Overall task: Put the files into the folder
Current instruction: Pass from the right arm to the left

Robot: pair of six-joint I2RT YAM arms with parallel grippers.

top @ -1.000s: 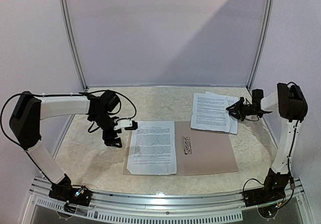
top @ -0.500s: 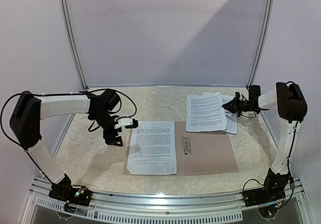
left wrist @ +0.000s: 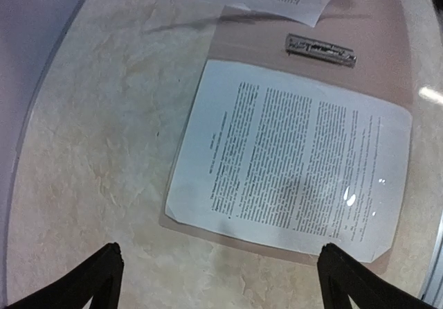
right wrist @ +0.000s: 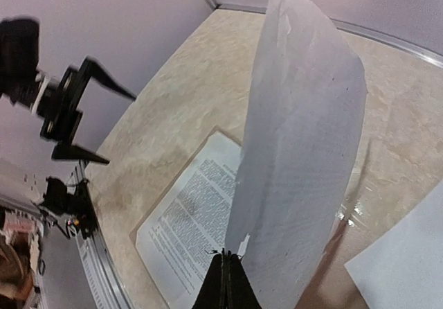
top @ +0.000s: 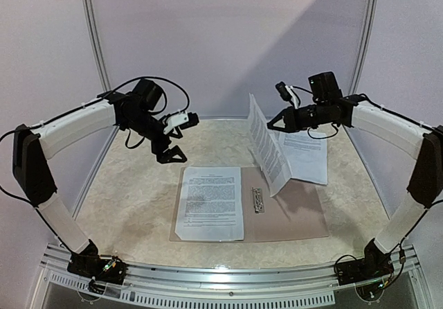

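The tan folder (top: 294,215) lies open on the table, a metal clip (top: 258,199) at its middle. One printed sheet of the files (top: 210,203) rests flat on the folder's left half. My right gripper (top: 271,123) is shut on the edge of a second sheet (top: 268,149), which hangs nearly upright above the folder's right half; the right wrist view shows the shut tips (right wrist: 226,257) pinching this sheet (right wrist: 297,136). A third sheet (top: 308,158) lies behind the folder. My left gripper (top: 183,139) hovers open and empty above the table, left of the folder; in its wrist view the flat sheet (left wrist: 291,156) is below the fingers (left wrist: 97,281).
White frame posts and purple walls close the back and sides. A metal rail (top: 228,281) runs along the near edge. Marbled tabletop (top: 131,198) shows left of the folder.
My right gripper closed on a sheet at the back right and lifted it up and leftward over the folder. My left arm rose from the table and its jaws opened wider.
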